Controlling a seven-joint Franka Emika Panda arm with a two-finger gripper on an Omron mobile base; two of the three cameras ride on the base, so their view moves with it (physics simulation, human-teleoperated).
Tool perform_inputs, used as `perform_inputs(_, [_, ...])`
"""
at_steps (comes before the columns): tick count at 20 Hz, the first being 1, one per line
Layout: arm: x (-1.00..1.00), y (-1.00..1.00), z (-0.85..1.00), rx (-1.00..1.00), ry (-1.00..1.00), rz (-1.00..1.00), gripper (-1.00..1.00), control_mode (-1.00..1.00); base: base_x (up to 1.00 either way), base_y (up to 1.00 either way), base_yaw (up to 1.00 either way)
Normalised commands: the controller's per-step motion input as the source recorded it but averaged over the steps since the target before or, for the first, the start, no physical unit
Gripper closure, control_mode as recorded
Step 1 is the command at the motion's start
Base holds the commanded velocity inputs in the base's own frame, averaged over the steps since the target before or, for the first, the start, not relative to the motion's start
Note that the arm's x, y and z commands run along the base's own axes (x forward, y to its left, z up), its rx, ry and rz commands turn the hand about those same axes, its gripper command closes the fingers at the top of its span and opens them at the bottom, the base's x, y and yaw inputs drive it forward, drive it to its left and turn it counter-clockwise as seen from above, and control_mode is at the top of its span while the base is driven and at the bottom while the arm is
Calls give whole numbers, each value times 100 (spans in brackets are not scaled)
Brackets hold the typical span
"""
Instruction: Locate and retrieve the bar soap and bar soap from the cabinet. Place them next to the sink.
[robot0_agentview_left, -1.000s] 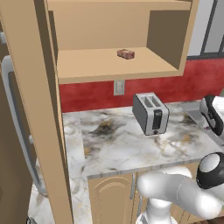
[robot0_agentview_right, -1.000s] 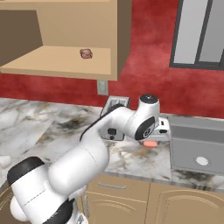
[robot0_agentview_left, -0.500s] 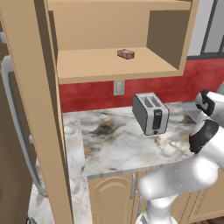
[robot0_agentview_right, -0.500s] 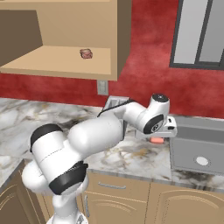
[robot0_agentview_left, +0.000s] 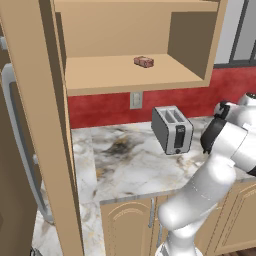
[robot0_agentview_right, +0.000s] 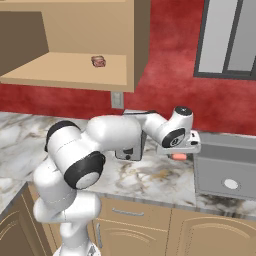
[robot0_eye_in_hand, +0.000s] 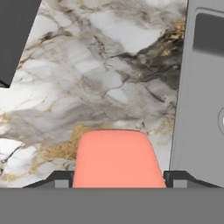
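My hand (robot0_agentview_right: 179, 155) is clamped on the salmon-pink bar soap (robot0_eye_in_hand: 117, 158), held over the marble desk (robot0_eye_in_hand: 87, 87) just beside the sink (robot0_agentview_right: 225, 170); the bar's long axis runs straight out from my fingers. The reddish-brown bar soap (robot0_agentview_left: 143, 61) lies on the cabinet (robot0_agentview_left: 125, 75) shelf.

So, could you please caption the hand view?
Gripper holds the pink soap over marble counter beside the sink.

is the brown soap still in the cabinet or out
In. The brown soap lies on the cabinet shelf, while the gripper holds the pink soap.
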Motion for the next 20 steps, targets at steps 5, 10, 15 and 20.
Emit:
perform_inputs(5, [28,-2,-40,0,-7,1,100,-100,0,0,0])
perform_inputs(10, [24,-5,-29,0,-10,1,100,-100,0,0,0])
perform_inputs(15, [22,-6,-9,-2,-5,2,100,-100,0,0,0])
perform_inputs(20, [20,-12,-12,-5,0,3,100,-100,0,0,0])
